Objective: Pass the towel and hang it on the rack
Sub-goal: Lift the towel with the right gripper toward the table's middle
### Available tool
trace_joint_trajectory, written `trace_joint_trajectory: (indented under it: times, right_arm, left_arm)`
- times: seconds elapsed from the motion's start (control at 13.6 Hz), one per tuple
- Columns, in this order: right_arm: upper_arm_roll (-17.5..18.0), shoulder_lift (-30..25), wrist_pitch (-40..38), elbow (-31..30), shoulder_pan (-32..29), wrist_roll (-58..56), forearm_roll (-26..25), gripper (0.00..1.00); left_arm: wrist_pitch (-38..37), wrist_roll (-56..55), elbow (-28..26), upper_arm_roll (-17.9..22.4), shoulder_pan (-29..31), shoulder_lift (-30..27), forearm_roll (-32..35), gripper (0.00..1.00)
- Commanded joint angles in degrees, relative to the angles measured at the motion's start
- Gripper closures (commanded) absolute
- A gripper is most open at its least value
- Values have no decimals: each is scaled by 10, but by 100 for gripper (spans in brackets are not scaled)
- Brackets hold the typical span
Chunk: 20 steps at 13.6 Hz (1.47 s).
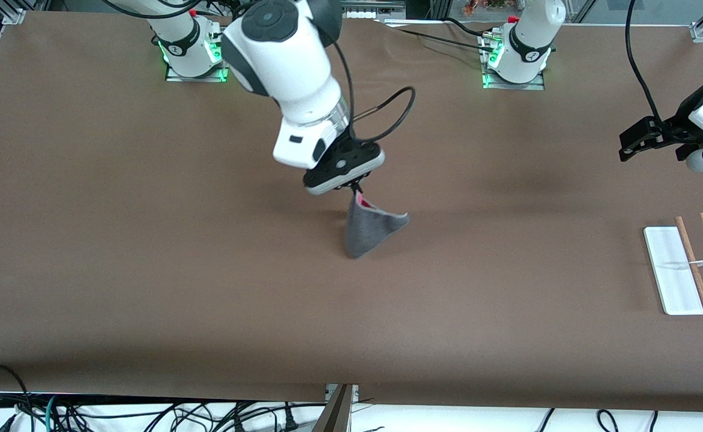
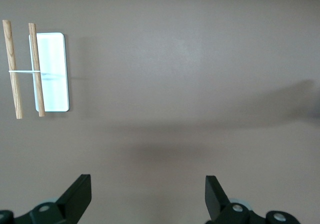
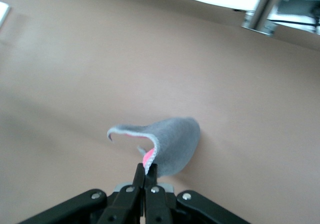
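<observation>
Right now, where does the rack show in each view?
Front view: the rack stands at the left arm's end of the table.
Left wrist view: its white base and two wooden rods lie ahead of the open left gripper.
Right wrist view: a corner of its white base shows at the upper left edge.
Shared landmark: the brown table.

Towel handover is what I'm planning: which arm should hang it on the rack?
Probably left: the left gripper waits open near the rack, while the right gripper holds the towel mid-table.

table [image 1: 147,270]: brown | on it: rack [image 1: 681,270] | towel [image 1: 369,231] tip in the air
</observation>
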Motion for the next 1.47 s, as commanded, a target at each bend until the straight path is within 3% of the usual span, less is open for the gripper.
trace_joint_trajectory:
  times: [0.0, 0.44, 0.81, 0.95, 1.17, 1.39]
  right_arm:
    - [1, 11, 33, 18, 21, 3, -4, 100]
    - [1, 11, 65, 17, 42, 5, -4, 100]
    - [-1, 15, 66, 18, 41, 38, -5, 100]
    - [-2, 13, 66, 18, 38, 39, -5, 100]
    - [-2, 14, 68, 18, 37, 90, -5, 100]
    - [-4, 14, 69, 18, 39, 146, -5, 100]
  left_arm:
    - [-9, 5, 18, -4, 5, 7, -5, 0]
    - [18, 7, 18, -7, 2, 15, -15, 0]
    - [50, 11, 17, -28, -1, 103, -17, 0]
    - [72, 71, 9, -26, -1, 112, -41, 0]
    - [153, 138, -42, -27, -3, 108, -93, 0]
    - [234, 235, -118, -27, -3, 96, -202, 0]
